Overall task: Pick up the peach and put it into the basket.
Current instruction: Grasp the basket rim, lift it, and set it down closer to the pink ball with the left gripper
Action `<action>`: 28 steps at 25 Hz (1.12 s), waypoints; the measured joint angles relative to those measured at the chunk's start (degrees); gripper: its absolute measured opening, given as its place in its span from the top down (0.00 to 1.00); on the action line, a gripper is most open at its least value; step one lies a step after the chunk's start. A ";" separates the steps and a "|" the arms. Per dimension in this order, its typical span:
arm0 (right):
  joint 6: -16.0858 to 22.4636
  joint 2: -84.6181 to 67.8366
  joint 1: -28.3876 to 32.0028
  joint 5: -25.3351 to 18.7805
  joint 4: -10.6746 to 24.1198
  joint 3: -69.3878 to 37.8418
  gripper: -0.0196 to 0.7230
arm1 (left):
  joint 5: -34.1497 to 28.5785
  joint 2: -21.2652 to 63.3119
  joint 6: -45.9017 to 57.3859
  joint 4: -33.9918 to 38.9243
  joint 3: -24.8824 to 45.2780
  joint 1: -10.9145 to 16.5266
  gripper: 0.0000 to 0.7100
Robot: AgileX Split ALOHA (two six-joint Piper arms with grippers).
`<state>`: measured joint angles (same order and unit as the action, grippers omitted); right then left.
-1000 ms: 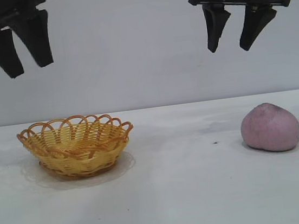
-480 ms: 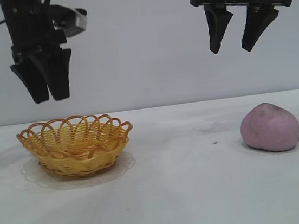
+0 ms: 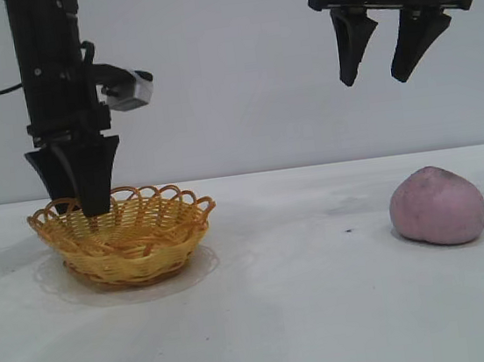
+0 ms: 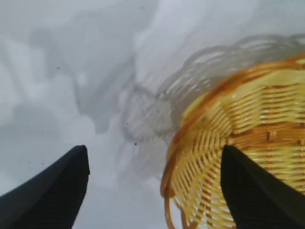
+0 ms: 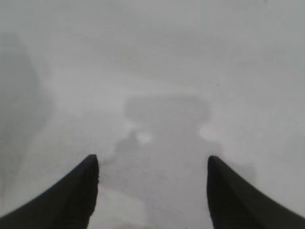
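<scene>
The pinkish-purple peach (image 3: 437,206) lies on the white table at the right. The yellow woven basket (image 3: 125,235) stands at the left and holds nothing that I can see. My left gripper (image 3: 82,209) points down at the basket's left rim and is open. In the left wrist view (image 4: 155,149) one finger is over the basket (image 4: 238,119) and the other is over bare table outside the rim. My right gripper (image 3: 374,78) hangs open and empty high above the table, up and slightly left of the peach. The right wrist view (image 5: 152,158) shows only table.
The white table (image 3: 309,296) runs across the whole view with a plain pale wall behind. A small dark speck (image 3: 348,231) lies on the table left of the peach.
My left gripper has come down from the upper left to the basket's left rim. My right gripper has barely moved. The peach and basket have not moved.
</scene>
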<state>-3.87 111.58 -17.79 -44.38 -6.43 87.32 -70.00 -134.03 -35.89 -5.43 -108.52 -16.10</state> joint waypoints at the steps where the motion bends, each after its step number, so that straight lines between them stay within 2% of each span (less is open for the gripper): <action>1: 0.00 0.00 0.00 0.00 0.00 0.00 0.41 | 0.00 0.00 -0.15 -0.46 -0.14 0.00 0.67; 2: 0.00 0.00 0.00 0.14 0.00 0.00 0.41 | 0.00 0.00 -0.31 -1.03 -0.25 0.00 0.80; 3: 0.00 0.00 0.00 0.25 0.12 0.00 0.41 | 0.11 0.00 -0.57 -1.44 -0.28 0.00 0.88; 4: 0.00 0.00 0.00 0.25 0.21 0.00 0.41 | -0.01 0.00 -0.68 -2.16 -0.38 0.00 0.91; 8: 0.00 0.00 0.00 0.35 0.50 0.00 0.41 | -0.15 0.00 0.70 -5.94 -0.38 0.00 0.90; 9: 0.00 0.00 0.00 0.35 0.52 0.00 0.41 | -0.25 0.10 1.54 -6.62 -0.38 0.00 1.00; 22: 0.00 0.00 0.00 0.35 1.50 0.00 0.41 | -0.03 9.00 27.46 -7.65 -0.28 0.00 1.00; 25: 0.00 0.00 0.00 0.35 1.64 0.00 0.41 | -0.04 11.72 29.99 -9.26 1.74 0.00 1.00; 28: 0.00 0.00 0.00 0.58 1.64 0.00 0.41 | -0.04 14.77 31.22 -11.30 7.25 0.00 1.00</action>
<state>-3.87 111.58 -17.79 -43.81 -4.79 87.32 -70.04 -119.26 -4.68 -16.73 -101.27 -16.10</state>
